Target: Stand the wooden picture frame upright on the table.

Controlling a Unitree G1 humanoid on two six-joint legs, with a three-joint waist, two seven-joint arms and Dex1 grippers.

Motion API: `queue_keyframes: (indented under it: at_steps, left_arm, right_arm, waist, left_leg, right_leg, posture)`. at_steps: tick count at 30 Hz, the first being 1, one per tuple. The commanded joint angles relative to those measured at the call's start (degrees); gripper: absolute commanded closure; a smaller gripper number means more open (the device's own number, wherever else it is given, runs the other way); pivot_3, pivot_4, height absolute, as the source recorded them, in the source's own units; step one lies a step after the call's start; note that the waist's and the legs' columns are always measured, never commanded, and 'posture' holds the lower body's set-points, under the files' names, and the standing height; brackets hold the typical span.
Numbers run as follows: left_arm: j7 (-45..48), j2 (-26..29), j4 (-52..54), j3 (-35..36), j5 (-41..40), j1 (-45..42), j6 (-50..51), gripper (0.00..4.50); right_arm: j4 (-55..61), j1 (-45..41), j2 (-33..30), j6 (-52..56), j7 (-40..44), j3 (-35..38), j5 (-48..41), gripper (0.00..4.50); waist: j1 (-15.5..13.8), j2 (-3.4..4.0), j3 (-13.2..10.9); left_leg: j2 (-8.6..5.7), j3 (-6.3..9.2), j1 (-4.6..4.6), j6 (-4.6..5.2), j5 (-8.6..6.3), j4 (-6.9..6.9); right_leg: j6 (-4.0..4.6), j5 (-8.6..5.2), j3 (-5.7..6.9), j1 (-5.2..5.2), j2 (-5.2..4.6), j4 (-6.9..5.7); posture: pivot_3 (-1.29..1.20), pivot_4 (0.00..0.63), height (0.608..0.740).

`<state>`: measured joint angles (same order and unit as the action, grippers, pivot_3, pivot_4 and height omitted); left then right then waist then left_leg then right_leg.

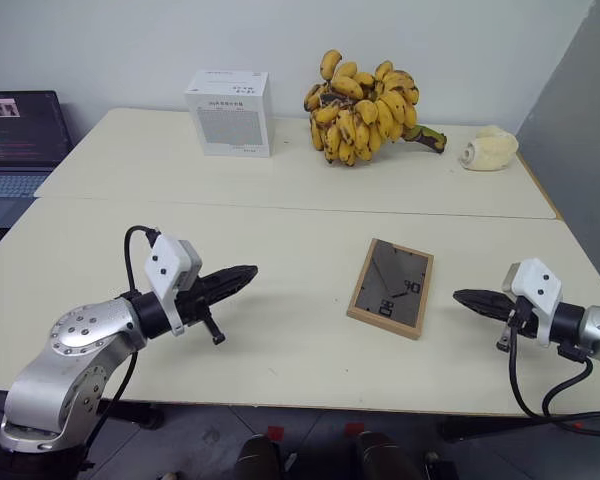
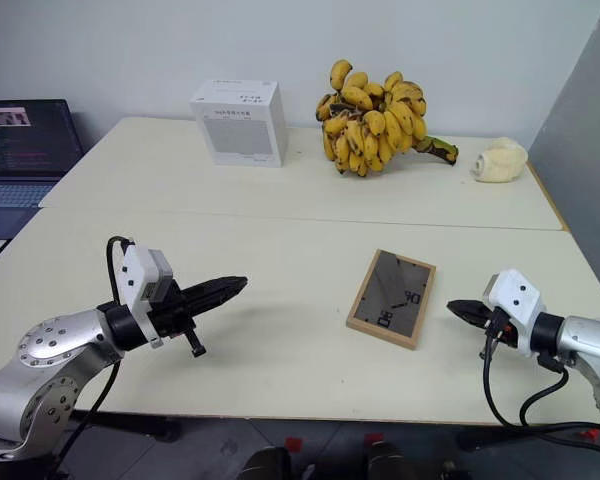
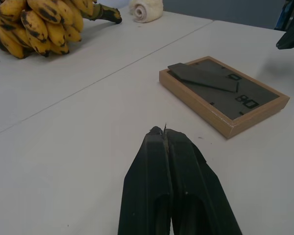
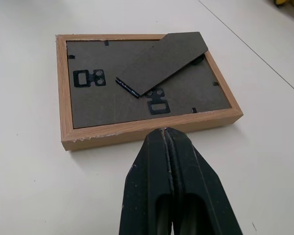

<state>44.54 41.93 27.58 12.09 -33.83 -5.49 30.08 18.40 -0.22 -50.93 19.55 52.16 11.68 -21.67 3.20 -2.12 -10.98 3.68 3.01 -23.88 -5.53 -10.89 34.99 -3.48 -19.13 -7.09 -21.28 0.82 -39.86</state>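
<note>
Both arms sit closest, low at the front edge of the table (image 1: 280,370). L gripper (image 1: 248,272) is on the left side, black fingers (image 3: 174,161) pressed tight together w/ nothing in them, pointing across toward the middle. R gripper (image 1: 460,296) is on the right side, fingers (image 4: 171,161) also squeezed together and holding nothing, tip aimed at the wooden picture frame (image 1: 391,286) and just beside its edge, not touching.

Big to small now. Table is the biggest thing: pale cream, flat, w/ a thin seam running across it, so a front part and a back part.

Bunch of bananas (image 1: 365,109) lies on the back part, yellow w/ brown spots. White box (image 1: 229,112) stands left of the bananas, near them. Laptop (image 1: 18,145) is off the far left side, screen lit.

Wooden picture frame lies flat on the front part, right of the middle, between the 2 grippers but much nearer the R one. It's face down: dark back panel up, light wood rim round it. Fold-out stand (image 4: 161,61) lies on the back, one end lifted a little. Small black hooks (image 4: 89,78) sit on the back too.

Smallest: a pale lumpy thing (image 1: 488,150) at the back right corner, can't tell what it is.
</note>
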Motion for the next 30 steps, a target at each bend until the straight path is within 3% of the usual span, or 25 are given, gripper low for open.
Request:
queue_keyframes:
  at_steps: [1,21,30]
  left_arm:
    - [0.2,0.1,0.6,-1.1,1.0,-1.3,-1.3,4.48]
    - [-1.9,-1.9,-3.5,-3.0,3.1,-6.8,-1.2,4.48]
    - [-0.1,-4.5,-16.4,-13.0,10.8,-15.1,-3.0,4.48]
  right_arm:
    - [2.4,-0.6,0.7,0.3,-1.1,1.6,-0.8,4.46]
    - [3.6,0.7,3.1,0.1,-5.7,2.1,1.1,4.46]
    - [-0.2,-2.8,7.4,-1.0,-14.6,-0.9,9.1,4.46]
  waist:
    - [0.0,0.00,0.0]
    - [-0.1,0.00,0.0]
    - [-0.1,0.00,0.0]
  left_leg:
    - [0.00,0.00,0.00,0.00,0.00,0.00]
    - [0.00,0.00,-0.01,0.00,0.00,0.00]
    - [-0.01,0.02,0.00,0.01,0.01,0.09]
  right_leg:
    - [0.00,0.00,0.00,0.00,0.00,0.00]
    - [0.03,0.02,0.00,0.00,0.00,-0.01]
    - [0.01,0.05,0.02,0.03,0.01,-0.05]
  posture:
    - [0.00,0.150,0.740]
    - [0.00,0.150,0.740]
    - [0.00,0.150,0.740]
